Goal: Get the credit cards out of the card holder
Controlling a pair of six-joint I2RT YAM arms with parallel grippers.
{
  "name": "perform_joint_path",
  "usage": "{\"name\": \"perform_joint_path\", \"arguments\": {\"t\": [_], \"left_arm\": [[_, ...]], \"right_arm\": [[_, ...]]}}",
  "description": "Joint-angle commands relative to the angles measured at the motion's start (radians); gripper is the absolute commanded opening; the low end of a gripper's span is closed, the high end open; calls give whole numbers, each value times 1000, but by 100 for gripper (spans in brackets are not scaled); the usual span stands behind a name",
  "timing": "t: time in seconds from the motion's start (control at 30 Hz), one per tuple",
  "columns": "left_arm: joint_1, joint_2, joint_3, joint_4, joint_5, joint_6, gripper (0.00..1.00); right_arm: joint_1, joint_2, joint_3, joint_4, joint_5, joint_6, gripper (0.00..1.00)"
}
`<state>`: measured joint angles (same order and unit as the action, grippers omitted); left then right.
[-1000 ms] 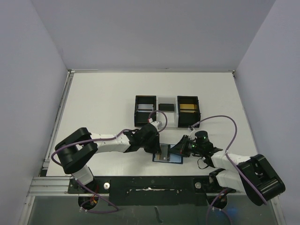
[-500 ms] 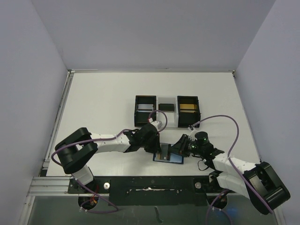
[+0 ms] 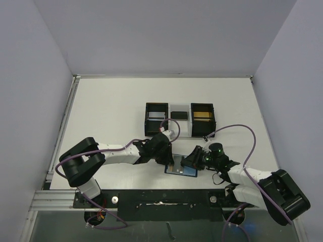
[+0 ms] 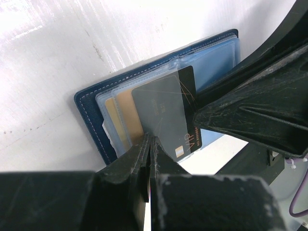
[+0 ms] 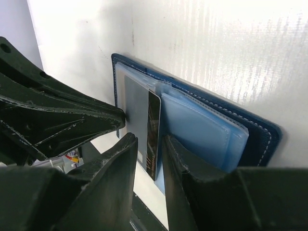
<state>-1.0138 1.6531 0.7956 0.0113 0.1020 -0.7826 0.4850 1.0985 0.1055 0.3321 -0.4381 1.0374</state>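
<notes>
Card holder (image 5: 264,137), stitched blue leather apparently, holds glossy dark card (image 4: 163,110).

From my console both arms share one look: white tube-like link shells joined by chunky, rounded black joint housings. The left arm (image 3: 113,151) is bolted at the left end of the black base rail (image 3: 161,199), the right arm (image 3: 247,179) at its right end. A thin purple cable (image 3: 232,125) loops loosely along each arm away from the rail and ends in a small white plug. A green light (image 3: 218,147) glows on the right arm's round black wrist housing. On the rail I see a silver bolt head (image 3: 115,200) beside each base. The left gripper (image 4: 149,143) and right gripper (image 5: 147,140) have matte black, grainy fingers (image 5: 110,159), scuffed pale along their edges.
</notes>
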Motion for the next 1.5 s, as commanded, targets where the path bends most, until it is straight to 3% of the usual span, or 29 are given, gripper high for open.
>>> {"name": "perform_joint_path", "arguments": {"t": [0.0,0.13,0.27,0.47,0.8,1.07,1.2,1.33,1.47], "left_arm": [[-3,22,-23,-57,-30,5,0],[-3,23,-20,-69,-33,4,0],[-3,26,-21,-69,-30,3,0],[-4,28,-16,-82,-36,3,0],[-5,24,-22,-67,-23,5,0],[-6,27,-12,-56,-10,8,0],[-6,34,-14,-51,-5,5,0],[-8,40,-12,-43,-2,3,0],[-5,35,-13,-75,-15,-2,0]], "right_arm": [[1,44,-31,122,2,6,30],[1,95,-48,197,-3,22,28],[2,127,-62,272,-14,29,21],[-4,88,-76,298,-38,29,0],[-102,-167,-64,-28,-60,-55,0],[-108,-81,-61,52,-83,21,10],[-108,-40,-96,175,-89,63,24],[-107,0,-101,204,-111,37,24],[-107,33,-100,220,-142,8,16]]}}
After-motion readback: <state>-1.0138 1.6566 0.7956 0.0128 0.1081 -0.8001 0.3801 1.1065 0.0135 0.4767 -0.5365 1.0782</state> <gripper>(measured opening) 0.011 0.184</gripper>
